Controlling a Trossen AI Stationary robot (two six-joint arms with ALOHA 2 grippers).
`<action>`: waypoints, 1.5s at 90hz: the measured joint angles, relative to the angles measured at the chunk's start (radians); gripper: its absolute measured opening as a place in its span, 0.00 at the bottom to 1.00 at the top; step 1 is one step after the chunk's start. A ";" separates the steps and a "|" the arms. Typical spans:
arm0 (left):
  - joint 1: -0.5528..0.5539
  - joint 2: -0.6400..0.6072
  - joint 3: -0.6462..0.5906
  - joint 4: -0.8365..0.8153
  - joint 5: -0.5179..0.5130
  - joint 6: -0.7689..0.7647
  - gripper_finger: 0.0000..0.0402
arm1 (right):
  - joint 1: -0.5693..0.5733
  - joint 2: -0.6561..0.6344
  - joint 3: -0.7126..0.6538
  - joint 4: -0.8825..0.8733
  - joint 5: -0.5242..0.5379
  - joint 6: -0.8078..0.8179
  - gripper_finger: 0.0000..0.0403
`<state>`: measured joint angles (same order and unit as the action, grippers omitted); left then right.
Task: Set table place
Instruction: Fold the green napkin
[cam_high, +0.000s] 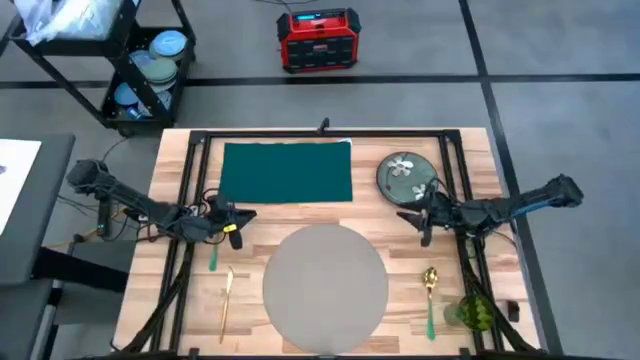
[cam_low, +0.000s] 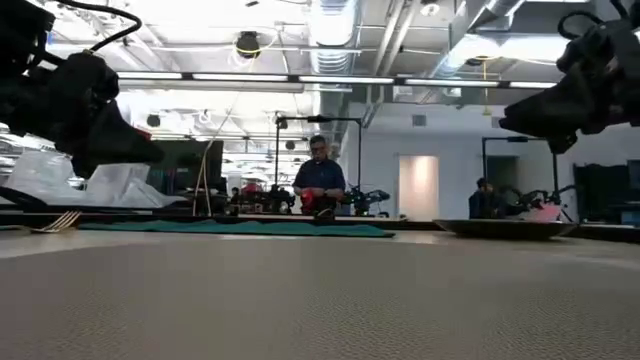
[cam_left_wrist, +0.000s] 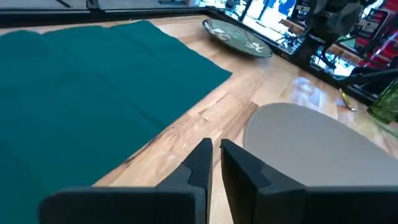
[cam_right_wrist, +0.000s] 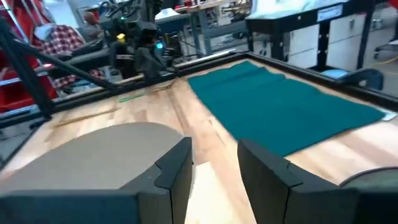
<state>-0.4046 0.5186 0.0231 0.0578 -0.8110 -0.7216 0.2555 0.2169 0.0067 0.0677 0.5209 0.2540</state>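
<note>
So nothing is placed on the large flat round grey placemat (cam_high: 325, 287) yet; it lies bare at the near-middle of the light butcher-block wooden desk (cam_high: 470, 150), so I'd judge this an early step, with both arms hovering before a first pick. Left gripper (cam_left_wrist: 214, 155) hangs above bare wood between the dark green rectangular cloth napkin (cam_high: 287, 172) and the placemat, fingers almost clenched with only a thin slit between them, grasping nothing. Right gripper (cam_right_wrist: 214, 155) hovers just beside the grey-green flowered round plate (cam_high: 407, 176), fingers released to a moderate gap, also empty. Likely next move: right arm takes the plate by its rim and sets it centred on the placemat (the rim is low and shallow, so it needs a flat approach). Gold knife (cam_high: 227, 300) lies left of the placemat, gold spoon with green handle (cam_high: 430, 297) right of it, green glass (cam_high: 474, 312) at the desk's near right corner.
</note>
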 joint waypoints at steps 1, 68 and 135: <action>0.000 0.000 0.000 -0.001 0.000 -0.001 0.04 | -0.003 0.000 0.000 0.000 0.000 0.000 0.29; 0.001 0.000 0.000 0.002 -0.006 -0.042 0.04 | -0.027 0.000 0.000 0.023 -0.003 0.138 0.29; 0.080 -0.003 0.000 0.085 -0.271 0.029 0.04 | -0.113 0.000 0.005 0.056 0.039 0.148 0.29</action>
<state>-0.3244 0.5153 0.0231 0.1428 -1.0821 -0.6924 0.1421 0.2167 0.0116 0.1240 0.5595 0.4019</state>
